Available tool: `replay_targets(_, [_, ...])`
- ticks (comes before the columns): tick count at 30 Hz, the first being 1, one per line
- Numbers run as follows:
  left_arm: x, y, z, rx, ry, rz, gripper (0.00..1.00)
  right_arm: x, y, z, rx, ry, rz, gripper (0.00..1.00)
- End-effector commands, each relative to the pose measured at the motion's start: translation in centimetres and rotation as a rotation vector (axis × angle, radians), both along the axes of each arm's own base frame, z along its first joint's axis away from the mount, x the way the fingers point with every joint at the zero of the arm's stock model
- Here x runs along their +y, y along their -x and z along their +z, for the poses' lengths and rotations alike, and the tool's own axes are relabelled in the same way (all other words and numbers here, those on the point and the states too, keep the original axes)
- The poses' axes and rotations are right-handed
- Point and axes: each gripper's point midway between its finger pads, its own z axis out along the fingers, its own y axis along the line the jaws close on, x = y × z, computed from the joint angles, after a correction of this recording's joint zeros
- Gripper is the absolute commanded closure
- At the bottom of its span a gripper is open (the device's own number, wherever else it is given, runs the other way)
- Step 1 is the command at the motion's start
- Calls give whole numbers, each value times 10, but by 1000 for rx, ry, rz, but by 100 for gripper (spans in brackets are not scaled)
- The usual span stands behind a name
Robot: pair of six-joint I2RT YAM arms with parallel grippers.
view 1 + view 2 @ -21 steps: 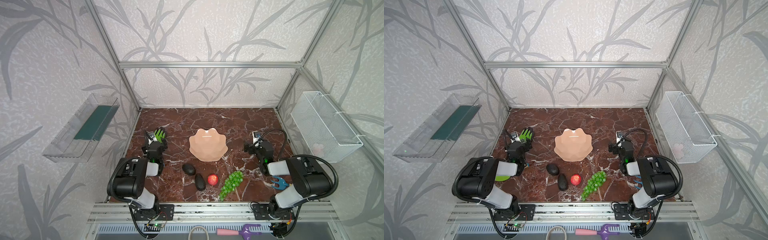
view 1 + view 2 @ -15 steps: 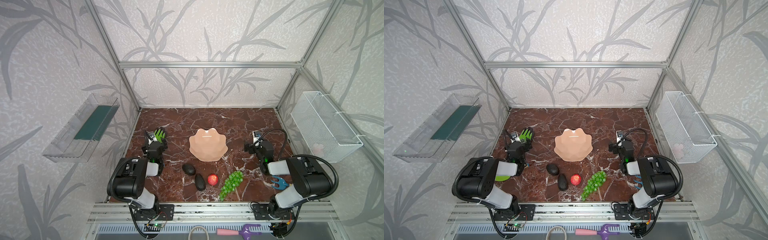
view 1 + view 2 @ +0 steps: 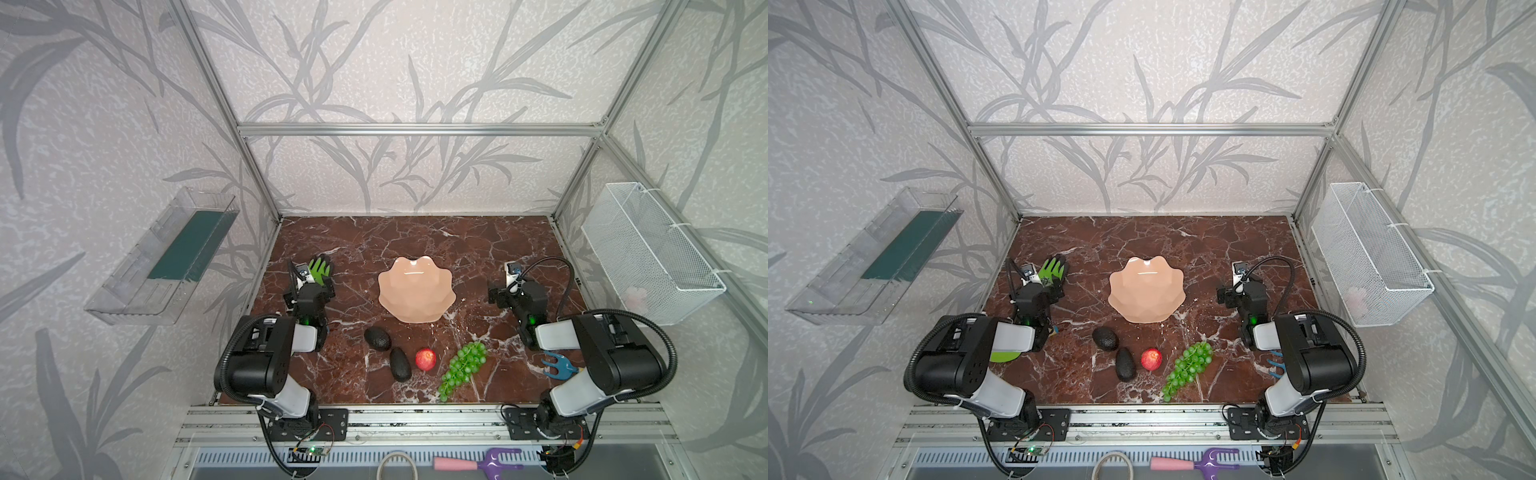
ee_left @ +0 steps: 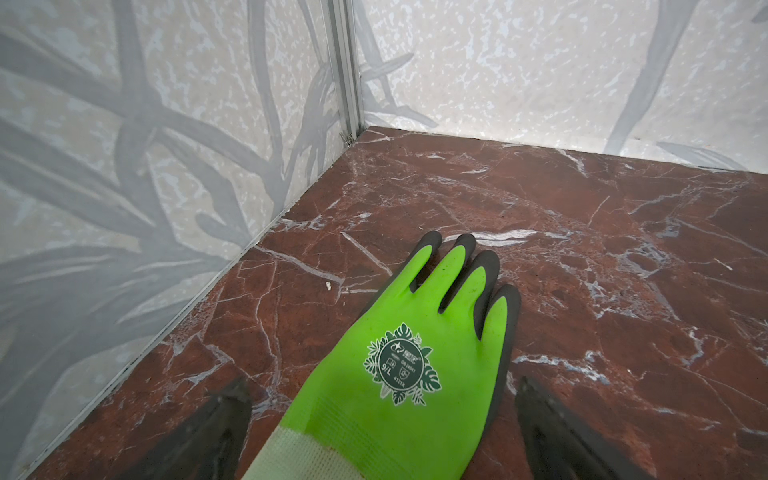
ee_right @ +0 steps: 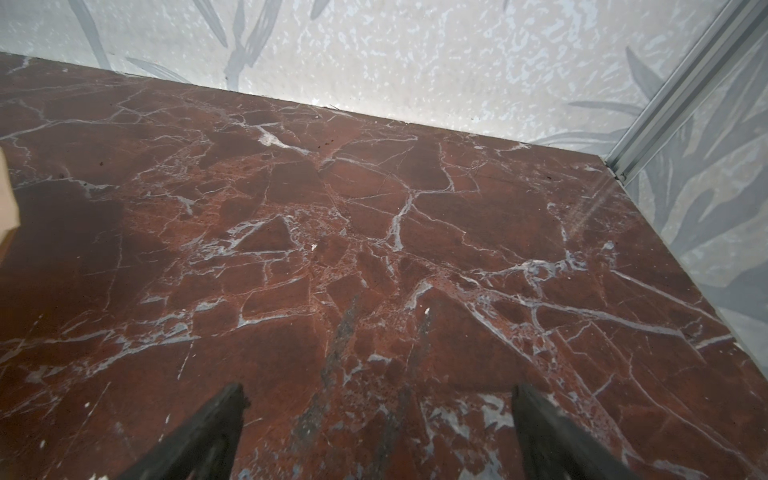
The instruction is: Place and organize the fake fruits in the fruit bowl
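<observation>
So here's the setup: the fruit bowl (image 3: 415, 286), peach-pink with the wavy rim, sits about dead centre of the marble table (image 3: 415, 237) in both top views, and there's nothing in it. All the fake fruit lies in a loose row just below it in the frame, toward the front rail. One avocado (image 3: 377, 338) is closest to the bowl and the second avocado (image 3: 400, 364) is just down and right of that. The little red fruit (image 3: 425, 359) is right beside it, and the bunch of green grapes (image 3: 462, 369) stretches diagonally at the right end. None of them touches the bowl.

The left gripper (image 4: 380, 384) is spread wide with nothing in it. In the left wrist view a green glove (image 4: 415, 353) lies flat on the table between its two fingers (image 4: 216, 432), and I can't tell if they touch it. In a top view that glove is at the middle left of the table, well left of the bowl. The right gripper (image 5: 376, 388) is spread wide too, empty, over bare marble at the middle right. A blue claw tool (image 3: 559, 365) lies at lower right, by the right arm.
</observation>
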Motion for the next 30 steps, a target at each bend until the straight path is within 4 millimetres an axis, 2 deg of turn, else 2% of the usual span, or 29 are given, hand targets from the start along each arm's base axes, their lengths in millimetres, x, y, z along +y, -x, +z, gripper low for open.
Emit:
replay_targets(1, [3,-4,7,-25,-6,12,1,-1,-6,10,-32,-8,-5,1])
replay_targets(12, [2,-3,7,-25,-5,10,1,-1,-5,11,-37,-9,-5,1])
replay_targets(13, [1,-5,11,-30,-9,-3,1,-6,-4,13,-45,-7,-35,1])
replay_targets(15, [-8,-9,26,-8,-18,-54,1,-16,-2,25,-48,-5,-98,1])
replay_targets(17, [-7,-6,47,52,6,-23,1,-20,-1,49,-8,10,-136,1])
replay_targets(19, [-2,3,73,97,82,34,1,-22,1,77,42,-91,-198,1])
replay_targets(20, [-6,9,86,124,109,16,1,-18,2,93,53,-172,-201,1])
replay_targets(22, [-12,19,108,113,170,3,1,-9,9,105,85,-351,-209,1])
replay_targets(25, [-21,35,136,22,222,-55,3,29,19,110,106,-457,10,1])
replay_targets(27, [-22,45,143,-14,241,-59,6,46,29,108,177,-503,88,0])
replay_targets(30, [-21,54,145,-15,260,-46,6,70,52,101,318,-550,140,5])
